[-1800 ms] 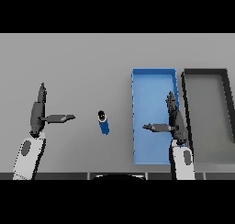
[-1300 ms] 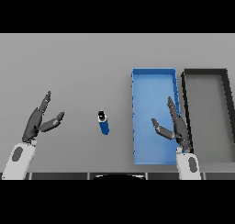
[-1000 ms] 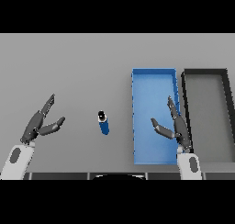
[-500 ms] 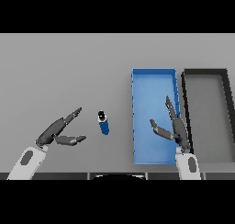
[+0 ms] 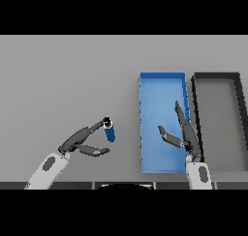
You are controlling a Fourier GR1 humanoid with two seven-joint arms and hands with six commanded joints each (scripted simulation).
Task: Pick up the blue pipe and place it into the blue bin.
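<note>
A short blue pipe (image 5: pixel 110 130) with a dark open end stands upright on the grey table, left of the blue bin (image 5: pixel 162 85). My left hand (image 5: pixel 80 140) lies low and stretched toward it, open, with its fingertips touching the pipe's dark end and the thumb below, apart from it. My right hand (image 5: pixel 186 133) hovers open over the near right part of the blue bin, fingers straight and thumb pointing left.
A dark grey bin (image 5: pixel 220 78) stands directly right of the blue bin, their walls side by side. Bare grey table (image 5: pixel 63 80) spreads left and behind the pipe.
My left hand has swung in from the left, dropped lower and reached rightward until its fingertips meet the pipe. The right hand barely shifted. The pipe has stayed in place.
</note>
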